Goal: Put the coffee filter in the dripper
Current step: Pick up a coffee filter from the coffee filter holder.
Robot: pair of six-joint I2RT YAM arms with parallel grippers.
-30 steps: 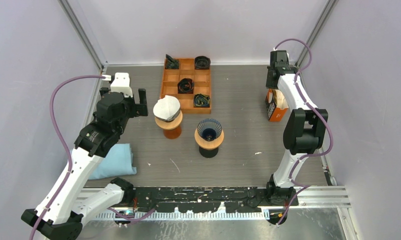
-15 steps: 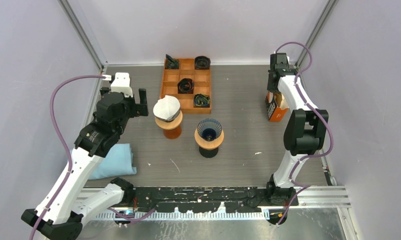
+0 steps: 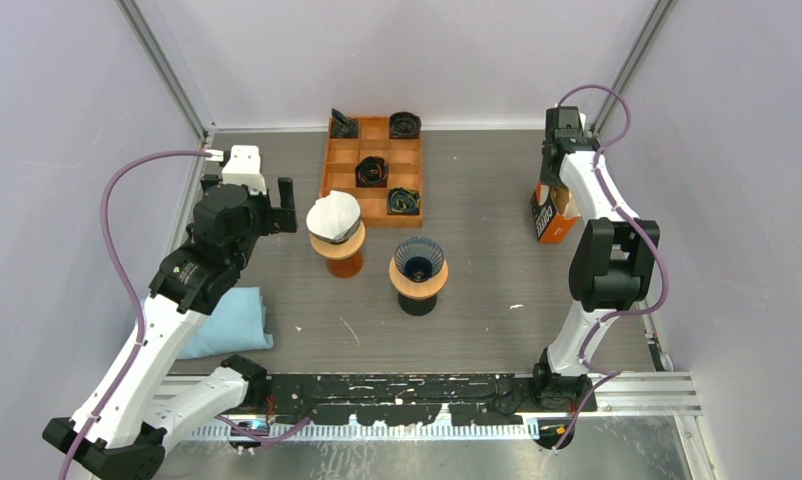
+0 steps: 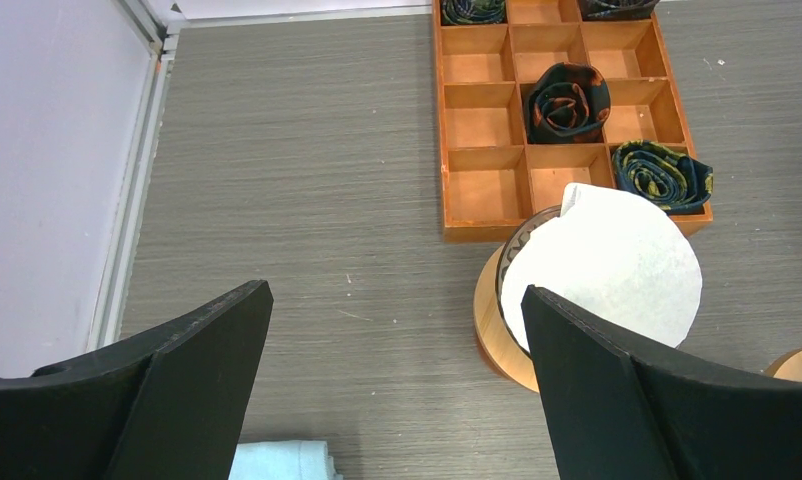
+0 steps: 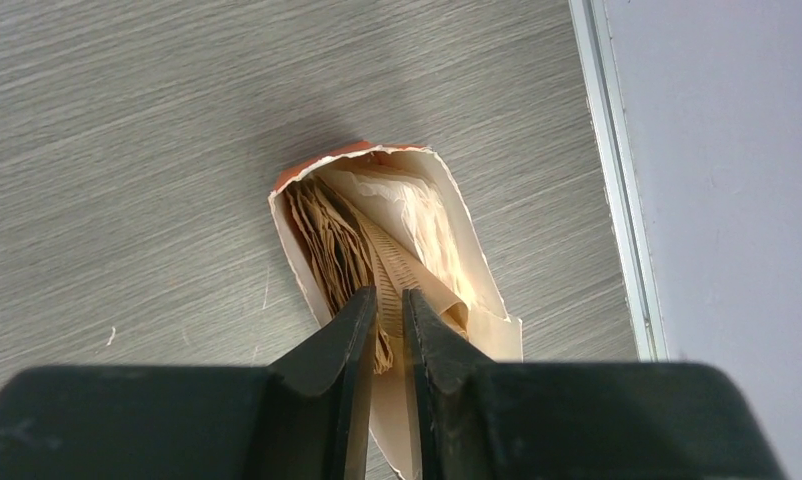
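Note:
A torn-open orange box (image 3: 550, 217) of brown coffee filters stands at the table's right side. My right gripper (image 5: 389, 296) hangs over its mouth, jaws slightly open and empty above the ribbed edge of one brown coffee filter (image 5: 398, 262) that is still in the box (image 5: 289, 238). The dark blue dripper (image 3: 419, 260) on a wooden stand is in the middle and holds no filter. A second dripper (image 3: 337, 238) to its left holds a white filter (image 4: 607, 265). My left gripper (image 4: 392, 300) is open and empty, just left of that dripper.
An orange wooden compartment tray (image 3: 374, 170) with rolled dark items stands at the back centre. A folded light blue cloth (image 3: 227, 322) lies at the left near my left arm. The enclosure's walls and metal rail (image 5: 617, 180) run close to the box.
My right gripper has shifted slightly right over the box, and more of the box shows in the top view. The left arm has not moved.

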